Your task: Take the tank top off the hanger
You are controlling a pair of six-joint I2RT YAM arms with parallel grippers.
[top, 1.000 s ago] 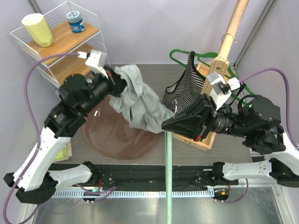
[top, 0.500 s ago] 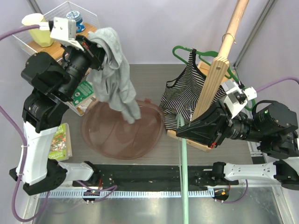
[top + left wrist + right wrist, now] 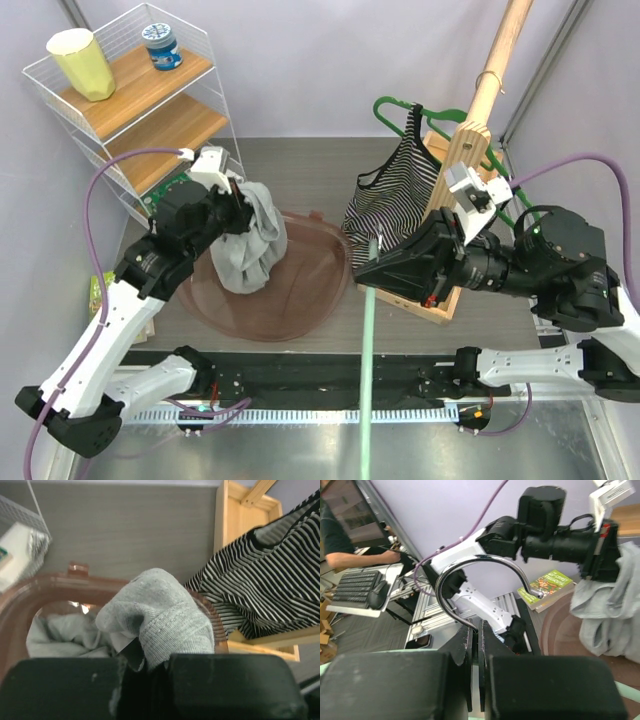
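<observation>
- Two arms are at work over the worktop [image 3: 300,165], garment in one and hanger in the other, with nothing joining them. I'd call the removal as good as done.
- Big brown basin [image 3: 315,300] sits on the left half of the worktop, right under the left arm. The left wrist view shows grey cloth lying inside it.
- And there's the grey tank top [image 3: 250,245], bunched up and dangling from the left arm's grip. Its long axis runs straight down and its lower end reaches into the basin.
- Over on the right, a striped top [image 3: 395,195] hangs on a green hanger [image 3: 385,108] at the wooden rack [image 3: 470,150]. It's close to the right arm, and nobody is touching it.
- The mint hanger [image 3: 365,380] is bare, seen edge-on, running from the right arm's grip toward the near edge. The tank top lies well apart from it, off to its left.
- Left fingers [image 3: 225,690] are clamped on a fold of the grey cloth, with a knuckle of fabric poking out between them. This arm alone has the tank top, and the basin is directly below. My read is that the next move is a simple let-go and a straight drop.
- Right fingers [image 3: 545,690] are pinched tight on the stem of the hanger's metal hook [image 3: 485,558], with no part in that drop.
</observation>
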